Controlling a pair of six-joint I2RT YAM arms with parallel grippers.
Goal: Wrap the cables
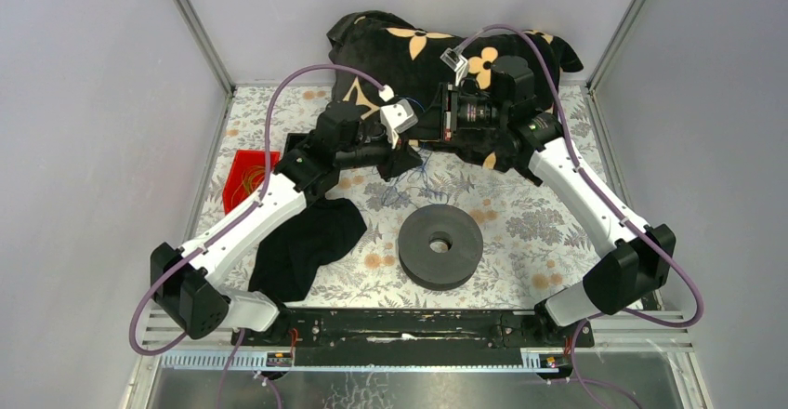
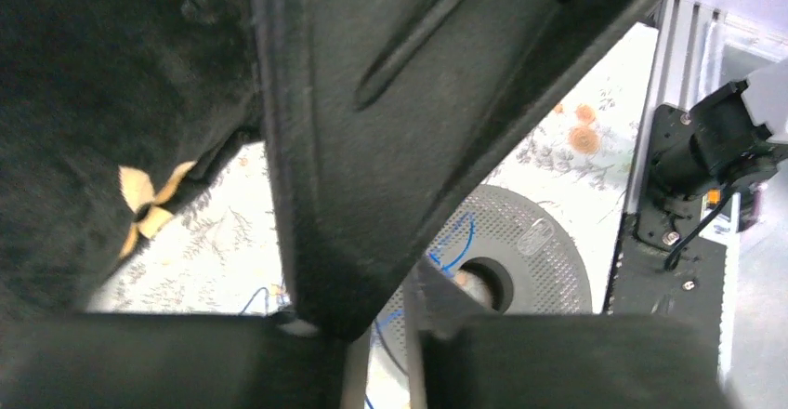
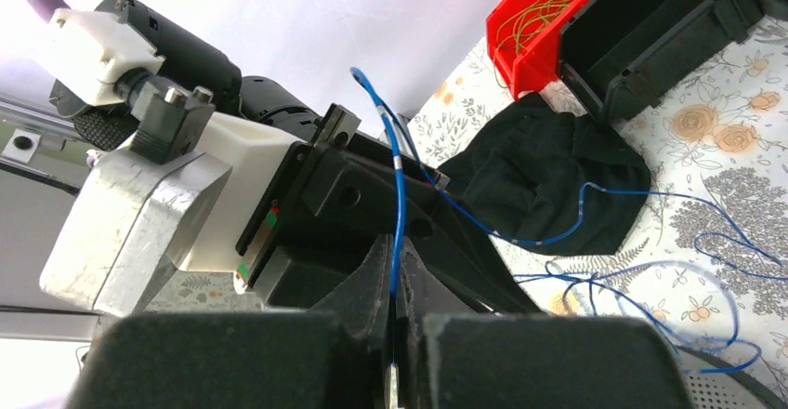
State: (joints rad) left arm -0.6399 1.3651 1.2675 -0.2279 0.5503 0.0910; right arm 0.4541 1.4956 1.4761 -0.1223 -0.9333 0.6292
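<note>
1. Fingers of the right gripper [image 3: 395, 283] are pressed together on one of the blue cables [image 3: 400, 214], which rises straight up from the pinch.
2. The left gripper [image 2: 381, 344] sits just beside it, its jaws narrow with a slit between them. Whether they grip a strand I cannot tell.
3. The other strands lie in loose loops on the flowered table [image 1: 530, 223], between both grippers and the black spool [image 1: 440, 244].
4. Farther left lie a black cloth [image 1: 307, 246] and a red bin [image 1: 249, 178].
</note>
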